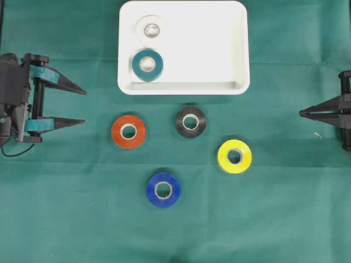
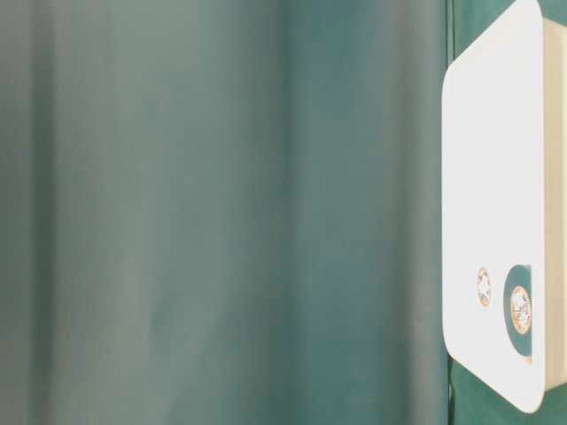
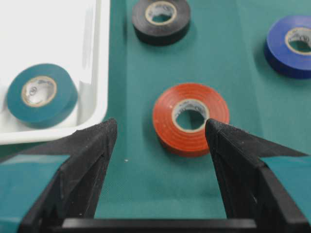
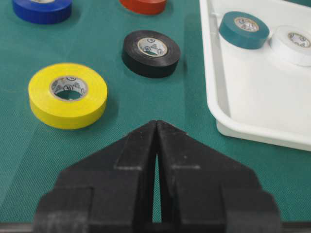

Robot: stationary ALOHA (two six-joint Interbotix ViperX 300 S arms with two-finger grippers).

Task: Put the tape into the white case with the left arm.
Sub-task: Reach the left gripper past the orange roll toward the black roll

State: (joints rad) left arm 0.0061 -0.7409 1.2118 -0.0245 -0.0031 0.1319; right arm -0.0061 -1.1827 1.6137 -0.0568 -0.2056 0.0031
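The white case (image 1: 241, 49) sits at the back middle of the green cloth, with a teal tape roll (image 1: 147, 64) and a white tape roll (image 1: 151, 30) lying flat inside it. Loose on the cloth in front of it are a red roll (image 1: 128, 131), a black roll (image 1: 190, 121), a yellow roll (image 1: 234, 156) and a blue roll (image 1: 163, 189). My left gripper (image 1: 84, 107) hangs open at the left edge, empty, pointing at the red roll (image 3: 190, 119) a short way ahead. At the right edge my right gripper (image 1: 301, 113) is shut, holding nothing.
The case's near wall (image 3: 99, 97) lies just left of the left gripper's line. In the right wrist view the yellow roll (image 4: 68, 94) and black roll (image 4: 151, 52) lie ahead of the shut fingers. The table-level view shows mostly green backdrop and the case (image 2: 492, 133).
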